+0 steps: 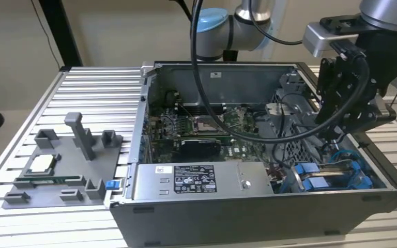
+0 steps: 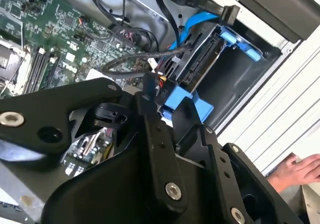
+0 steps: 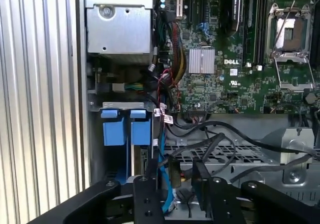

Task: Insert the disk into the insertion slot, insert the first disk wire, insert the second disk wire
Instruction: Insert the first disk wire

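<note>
— Ribbed metal table (image 1: 95, 93) under everything in the exterior view?

— Yes. An open case (image 1: 254, 219) sits on it, and a grey fixture (image 1: 60, 173) lies by the table's edge at the exterior view's left.

— Where's the gripper?

— The gripper (image 1: 335, 135) hangs above the case, at the end toward the exterior view's right. It is above the slot (image 1: 361, 178), which takes the case's near corner on that side. Blue tabs (image 1: 316, 178) show there, and the power box (image 1: 192, 181) lies along the near wall beside them.

— And the disk?

— In the second wrist view the disk (image 2: 200, 59) stands on edge in the slot, with a blue cable (image 2: 192, 22) curving past its end. The gripper (image 2: 167, 92) is just beside it, close to a blue tab. A person's hand (image 2: 300, 171) rests on the table outside the case wall.

— Is the pincer holding anything?

— In the first wrist view the gripper (image 3: 175, 171) has its fingers (image 3: 149, 184) parted, with a plain gap between them. Black cables (image 3: 220, 139) cross behind that gap, and I see nothing pinched. The blue tabs (image 3: 125, 131) are near the fingers at the case's wall, and the board (image 3: 240, 59) lies farther in.
</note>
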{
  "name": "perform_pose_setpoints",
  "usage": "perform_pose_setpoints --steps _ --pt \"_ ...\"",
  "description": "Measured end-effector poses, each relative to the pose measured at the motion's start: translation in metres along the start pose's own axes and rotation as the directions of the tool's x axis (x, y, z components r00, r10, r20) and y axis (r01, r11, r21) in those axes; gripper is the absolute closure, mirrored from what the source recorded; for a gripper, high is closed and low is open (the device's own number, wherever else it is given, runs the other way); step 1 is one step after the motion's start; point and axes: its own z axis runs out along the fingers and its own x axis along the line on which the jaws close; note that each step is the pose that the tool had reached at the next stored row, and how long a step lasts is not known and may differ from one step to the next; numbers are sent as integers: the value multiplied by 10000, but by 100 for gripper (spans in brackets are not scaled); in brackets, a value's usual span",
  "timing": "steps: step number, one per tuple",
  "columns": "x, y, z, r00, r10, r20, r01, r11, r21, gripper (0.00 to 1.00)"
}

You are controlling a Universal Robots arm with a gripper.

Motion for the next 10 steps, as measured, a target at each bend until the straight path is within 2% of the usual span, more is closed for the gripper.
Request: perform_pose_setpoints --steps 2,3,10 --pt "-16 1 10 10000 -19 -15 19 10000 97 0" --pt "-18 0 16 10000 -20 -17 21 9999 117 0" --pt "-20 2 36 10000 -23 -51 23 9999 129 0"
